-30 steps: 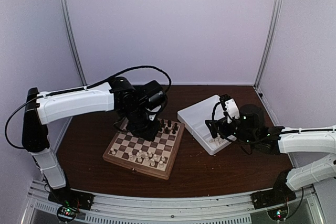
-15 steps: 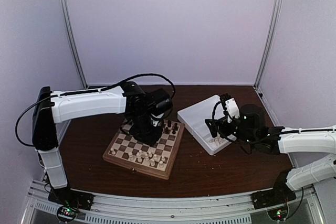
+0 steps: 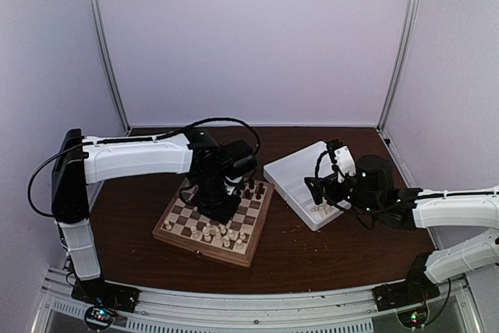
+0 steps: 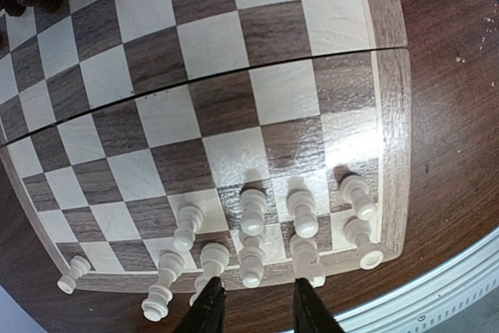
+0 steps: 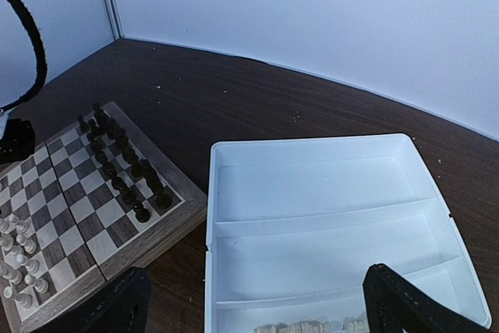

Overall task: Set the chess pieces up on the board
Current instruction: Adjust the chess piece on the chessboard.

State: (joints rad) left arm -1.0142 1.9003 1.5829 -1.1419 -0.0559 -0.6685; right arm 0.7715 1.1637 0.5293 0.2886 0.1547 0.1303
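**Left arm drawn in over the cream ranks (the right waits at the tray)**

Over the last second the left gripper (image 4: 260, 309) has slid from the dark brown-black figures (image 5: 125, 169) towards the near edge of the square checkered wooden board (image 4: 394, 91). It now hangs above the tiny cream chess pieces (image 4: 253, 228), which are gathered in two rows there. Its jaws are slightly parted and look empty, so another placement seems done. The right gripper (image 5: 257, 313) is spread wide and holds nothing over the white rectangular plastic tray (image 5: 327, 193), where a few cream figures (image 5: 296, 327) are left to fetch.
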